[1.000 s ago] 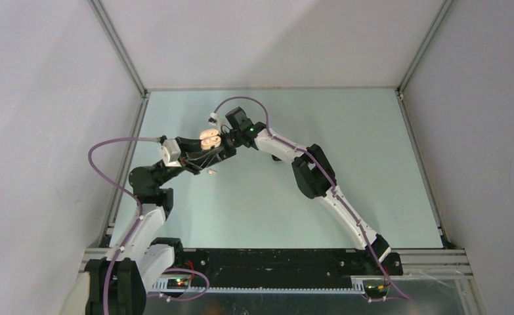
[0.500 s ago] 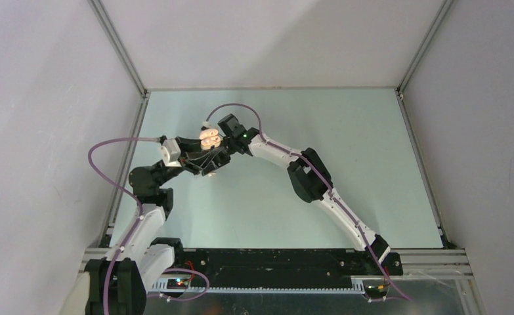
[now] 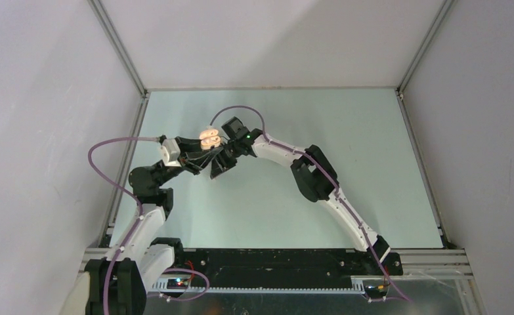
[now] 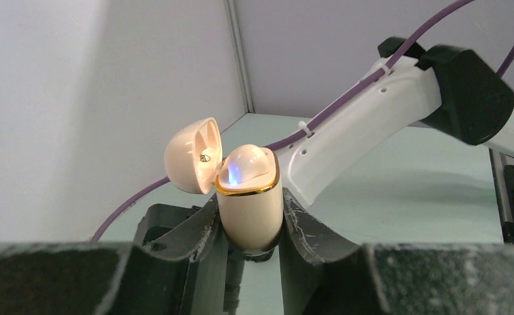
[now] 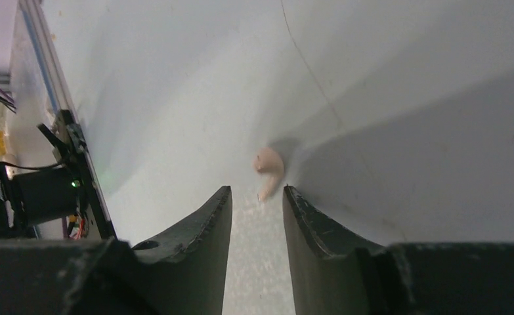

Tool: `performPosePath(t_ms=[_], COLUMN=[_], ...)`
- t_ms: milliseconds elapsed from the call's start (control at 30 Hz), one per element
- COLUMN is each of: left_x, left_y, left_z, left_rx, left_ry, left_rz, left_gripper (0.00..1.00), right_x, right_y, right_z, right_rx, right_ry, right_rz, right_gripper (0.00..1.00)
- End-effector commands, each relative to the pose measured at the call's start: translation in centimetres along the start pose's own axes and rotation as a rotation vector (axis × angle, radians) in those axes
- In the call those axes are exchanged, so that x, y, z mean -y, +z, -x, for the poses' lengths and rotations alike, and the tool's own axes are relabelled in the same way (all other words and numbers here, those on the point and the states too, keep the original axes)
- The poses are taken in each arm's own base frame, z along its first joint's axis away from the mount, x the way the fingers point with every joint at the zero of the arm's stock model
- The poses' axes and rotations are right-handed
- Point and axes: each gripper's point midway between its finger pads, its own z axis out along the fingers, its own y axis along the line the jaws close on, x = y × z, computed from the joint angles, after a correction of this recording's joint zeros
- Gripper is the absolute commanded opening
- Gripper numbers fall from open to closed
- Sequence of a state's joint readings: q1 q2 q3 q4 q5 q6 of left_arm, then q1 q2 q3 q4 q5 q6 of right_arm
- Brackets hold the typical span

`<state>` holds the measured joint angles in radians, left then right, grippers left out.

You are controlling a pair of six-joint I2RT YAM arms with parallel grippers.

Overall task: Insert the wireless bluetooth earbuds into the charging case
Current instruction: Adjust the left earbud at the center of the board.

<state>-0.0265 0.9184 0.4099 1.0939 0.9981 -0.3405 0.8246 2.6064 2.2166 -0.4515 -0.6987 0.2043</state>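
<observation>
**Right claw on loose earbud, left claw holds case open**

Left claw (image 4: 249, 226) is clamped on the lower body of the charging case (image 4: 247, 193). Case is upright and off the table, lid (image 4: 192, 155) swung open to the side. Gold rim and the mouth are clear above the fingers, with a blue glow inside. Can't tell whether a bud already sits in there.

Right claw (image 5: 257, 191) is low over the table (image 5: 175, 98). Its jaws are parted by a narrow gap with nothing between them, so it holds nothing. One cream earbud (image 5: 268, 167) lies flat on the table just past the fingertips, stem end nearest the right-hand finger. Whether it touches that finger is unclear. In the overhead view this claw sits just beside the left one and covers the bud.

Handling, judged:
- The bud looks tiny, light, hard and glossy, with a rounded shape. It is likely to squirt out or flick away under an off-centre pinch.
- Best hold is across the fat bulb, not the thin stem. Tips need to be right down at the table, and the squeeze gentle.
- The case shell looks stiff and slick too. The present low grip looks good because it leaves the opening free.
- The lid hinge looks like the weak spot, so avoid knocking it on approach
</observation>
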Motion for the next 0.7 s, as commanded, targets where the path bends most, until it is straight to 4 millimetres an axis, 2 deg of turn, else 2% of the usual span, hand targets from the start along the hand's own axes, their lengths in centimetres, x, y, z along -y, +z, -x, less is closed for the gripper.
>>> performPosePath(t_ms=[0, 100, 167, 267, 400, 467, 533, 667], left_x=[-0.4, -0.4, -0.3, -0.2, -0.3, -0.4, -0.4, -0.4], left_y=[0.4, 0.4, 0.4, 0.4, 0.4, 0.4, 0.4, 0.5], left_z=[2.6, 2.7, 2.9, 2.9, 2.9, 2.9, 2.7, 2.6], left_rx=[0.055, 0.058, 0.062, 0.064, 0.063, 0.063, 0.061, 0.059], left_ry=[0.068, 0.065, 0.063, 0.063, 0.063, 0.063, 0.063, 0.060], left_rz=[0.008, 0.009, 0.007, 0.007, 0.010, 0.010, 0.010, 0.008], left_gripper=[0.12, 0.12, 0.12, 0.12, 0.12, 0.12, 0.12, 0.12], right_x=[1.4, 0.7, 0.3, 0.3, 1.2, 1.6, 1.9, 1.2], right_y=[-1.4, -1.7, -2.1, -3.2, -4.8, -4.7, -4.1, -2.0], right_z=[-3.5, -4.4, -4.0, -2.0, 2.1, 3.9, 4.7, 4.8], right_rx=[-0.088, -0.105, -0.096, -0.042, 0.047, 0.087, 0.106, 0.116], right_ry=[0.010, 0.010, -0.003, -0.041, -0.059, -0.058, -0.043, -0.005], right_rz=[-0.116, -0.109, -0.107, -0.121, -0.154, -0.150, -0.135, -0.057], right_gripper=[0.38, 0.35, 0.36, 0.44, 0.59, 0.64, 0.66, 0.68])
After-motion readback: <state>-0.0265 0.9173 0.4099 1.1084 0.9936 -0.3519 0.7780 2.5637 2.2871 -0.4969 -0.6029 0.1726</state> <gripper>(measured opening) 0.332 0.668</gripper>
